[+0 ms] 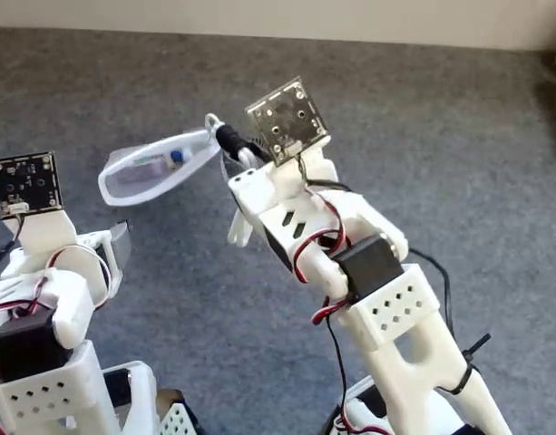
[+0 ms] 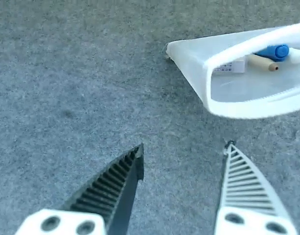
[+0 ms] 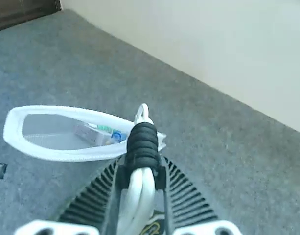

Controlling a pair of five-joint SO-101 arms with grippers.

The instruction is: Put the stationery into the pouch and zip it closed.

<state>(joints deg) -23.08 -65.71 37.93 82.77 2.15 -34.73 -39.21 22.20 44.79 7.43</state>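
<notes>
Pinching the strap [image 3: 142, 139] at the right end of the pouch [image 1: 155, 172], the right gripper [image 3: 140, 164] probably steadies it for zipping. The pouch mouth gapes, with stationery [image 2: 272, 51] inside. Just nearer, the left gripper [image 2: 185, 146] hangs wide open and empty.

You're working over a grey short-pile carpet [image 1: 459, 127] that runs flat under everything and looks a bit mottled up close. At the far edge it meets a plain cream wall [image 3: 213, 39] in a straight line. There's a dark brown bit [image 3: 22, 7] where the carpet hits the wall, maybe wood, can't tell what it is. The light's soft and even, and the shadows are faint.
</notes>
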